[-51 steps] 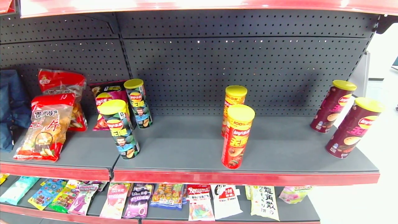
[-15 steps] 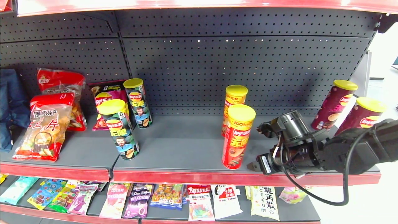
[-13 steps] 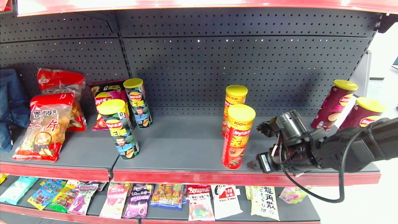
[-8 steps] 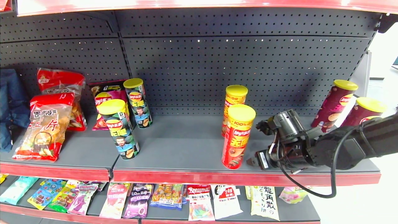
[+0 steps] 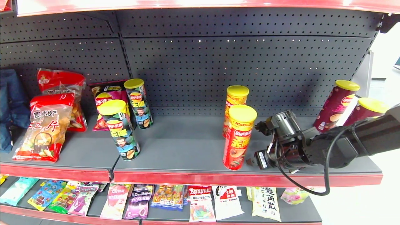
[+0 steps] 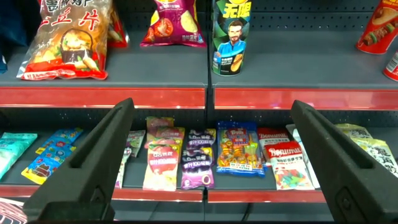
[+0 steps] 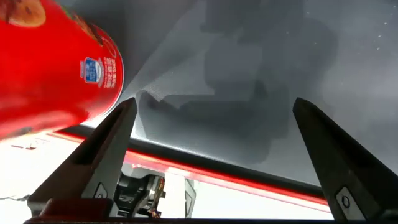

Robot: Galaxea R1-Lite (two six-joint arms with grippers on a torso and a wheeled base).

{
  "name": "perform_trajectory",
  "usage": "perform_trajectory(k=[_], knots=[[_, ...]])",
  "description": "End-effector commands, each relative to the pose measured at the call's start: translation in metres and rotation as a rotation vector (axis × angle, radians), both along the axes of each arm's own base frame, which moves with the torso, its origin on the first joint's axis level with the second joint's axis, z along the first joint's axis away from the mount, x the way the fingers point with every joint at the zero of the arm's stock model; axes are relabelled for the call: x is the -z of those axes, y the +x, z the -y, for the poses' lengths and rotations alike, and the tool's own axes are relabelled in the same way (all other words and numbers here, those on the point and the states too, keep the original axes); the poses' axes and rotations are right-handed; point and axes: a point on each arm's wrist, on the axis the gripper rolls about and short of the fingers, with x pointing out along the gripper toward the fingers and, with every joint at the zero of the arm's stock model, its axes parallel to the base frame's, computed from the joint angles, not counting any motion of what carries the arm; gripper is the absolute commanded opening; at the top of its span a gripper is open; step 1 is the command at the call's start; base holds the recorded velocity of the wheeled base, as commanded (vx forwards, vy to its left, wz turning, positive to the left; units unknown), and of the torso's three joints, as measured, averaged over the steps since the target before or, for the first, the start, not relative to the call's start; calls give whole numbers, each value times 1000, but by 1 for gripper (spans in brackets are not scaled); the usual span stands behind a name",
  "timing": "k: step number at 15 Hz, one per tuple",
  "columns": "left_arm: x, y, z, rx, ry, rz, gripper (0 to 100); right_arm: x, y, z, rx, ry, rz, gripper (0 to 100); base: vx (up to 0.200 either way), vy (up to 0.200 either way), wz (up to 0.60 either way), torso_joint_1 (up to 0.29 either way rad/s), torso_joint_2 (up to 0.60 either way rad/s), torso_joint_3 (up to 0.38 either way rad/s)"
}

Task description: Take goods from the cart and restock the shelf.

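Right end effector (image 7: pixel 214 106) released, just right of red can (image 5: pixel 238 137); can upright at near edge of shelf (image 5: pixel 187 150); left end effector (image 6: pixel 212 104) released, facing packets (image 6: pixel 236 152) below.

The head camera looks down at the shelf (image 5: pixel 187 147); the left wrist camera faces it from lower; the right wrist camera is close beside the red can (image 7: pixel 50 62).

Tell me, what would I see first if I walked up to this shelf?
First you'd see the black right gripper, open, right beside a tall red can with a yellow lid at the front of the shelf. Next come two dark red cans at the shelf's right end.
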Motion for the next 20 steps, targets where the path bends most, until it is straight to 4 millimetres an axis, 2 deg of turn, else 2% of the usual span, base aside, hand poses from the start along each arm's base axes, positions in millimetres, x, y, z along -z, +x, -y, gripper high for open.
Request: perform_trajectory(k=[1, 20], knots=[[0, 0, 0, -1, 0, 0, 100, 1, 1, -1, 0, 0, -1, 100, 0, 0, 0, 0, 0, 0], [0, 0, 0, -1, 0, 0, 100, 3, 8, -10, -16, 9, 21, 100, 0, 0, 0, 0, 0, 0]])
